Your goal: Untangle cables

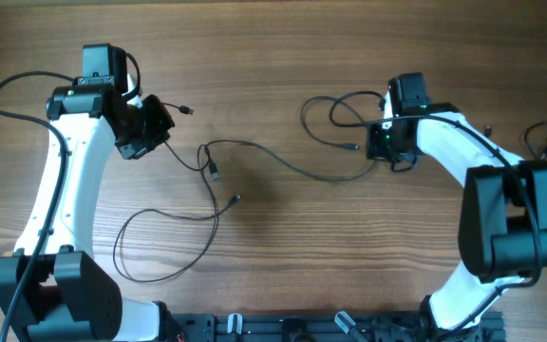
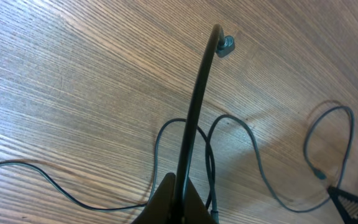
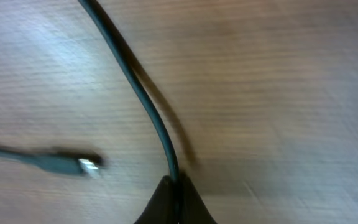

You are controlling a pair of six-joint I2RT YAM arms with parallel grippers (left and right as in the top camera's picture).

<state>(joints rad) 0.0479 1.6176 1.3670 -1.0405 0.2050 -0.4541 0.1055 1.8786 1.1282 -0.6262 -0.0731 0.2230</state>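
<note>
— Where do the cables (image 1: 254, 150) lie?
— On the wooden table (image 1: 283, 275), strung between the two arms. One long strand runs from the left side across the middle to the right. A wide loop sags toward the lower left, and a smaller loop sits upper right, beside the right arm
— And the ends?
— Two plug tips (image 1: 215, 174) rest near each other in the middle, apart from both arms. Another lies by the right-hand loop
— What about the left gripper (image 1: 160, 128)?
— Pinched together on a strand. In its wrist view the fingers (image 2: 166, 202) meet around the wire, and a short end with a silvery plug juts out past them
— The right gripper (image 1: 394, 160)?
— Also clamped on a strand. Its fingers (image 3: 160, 205) close on a dark wire that curves away over the wood, and a blurred plug lies loose on the table to one side
— Do the strands cross?
— Near the middle they overlap, though I cannot tell which passes over which
</note>
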